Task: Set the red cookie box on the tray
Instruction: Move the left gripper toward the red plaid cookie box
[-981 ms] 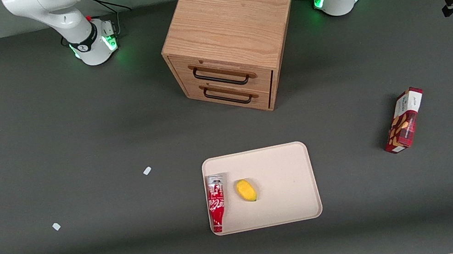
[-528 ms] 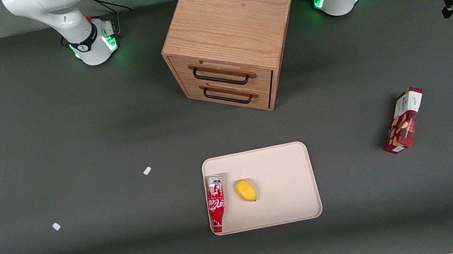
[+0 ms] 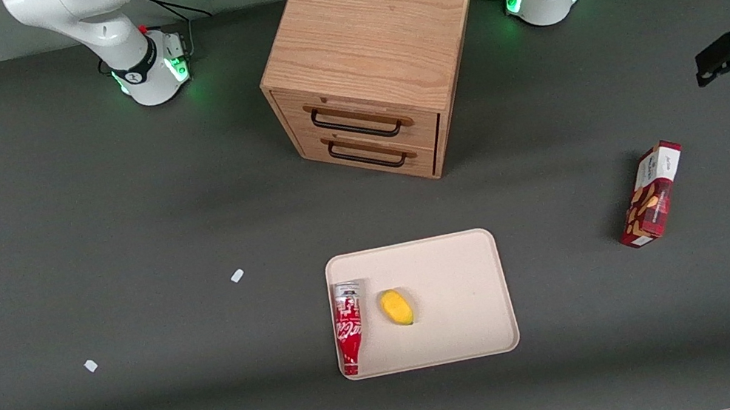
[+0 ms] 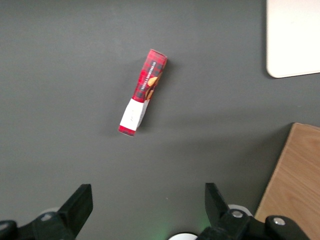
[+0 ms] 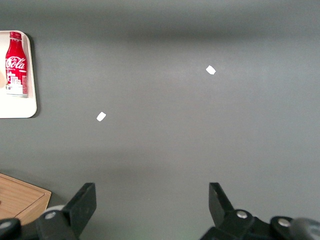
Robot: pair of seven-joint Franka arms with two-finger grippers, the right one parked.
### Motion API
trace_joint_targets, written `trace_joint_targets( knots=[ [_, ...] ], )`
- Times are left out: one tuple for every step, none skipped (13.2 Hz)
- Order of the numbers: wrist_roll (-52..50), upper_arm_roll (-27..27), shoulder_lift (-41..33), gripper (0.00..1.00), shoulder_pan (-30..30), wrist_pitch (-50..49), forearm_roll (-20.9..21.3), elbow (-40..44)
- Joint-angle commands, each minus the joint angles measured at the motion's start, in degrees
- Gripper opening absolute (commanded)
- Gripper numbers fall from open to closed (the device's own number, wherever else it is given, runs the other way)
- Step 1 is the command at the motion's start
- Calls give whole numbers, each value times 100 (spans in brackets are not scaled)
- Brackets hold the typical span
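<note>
Grey table [image 3: 116, 241]: red cookie box [image 3: 651, 193] flat, tool [image 4: 145, 212] above.

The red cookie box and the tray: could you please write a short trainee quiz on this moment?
1. True or false: the red cookie box lies on the tray.
2. Which things lie on the tray?
3. The claw is: A) shut on the box, B) open above the table, clear of the box.

Key: 1 false. 2 the soda bottle and a yellow fruit. 3 B.
</note>
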Motion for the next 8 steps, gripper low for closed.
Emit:
trace_joint_targets(
  knots=[
    [552, 102, 238, 100, -10, 666, 155, -506],
    [790, 111, 378, 100, 25, 974, 146, -708],
    [958, 172, 510, 100, 34, 1377, 146, -911],
    [1177, 242, 607, 100, 25, 1851, 155, -1165],
    [1388, 278, 686, 100, 34, 2387, 155, -1455],
    [1512, 321, 757, 100, 42, 2993, 146, -1797],
    [1565, 348, 810, 100, 42, 3538, 155, -2122],
    [1714, 348, 906, 100, 34, 3970, 155, -2343]
  ],
)
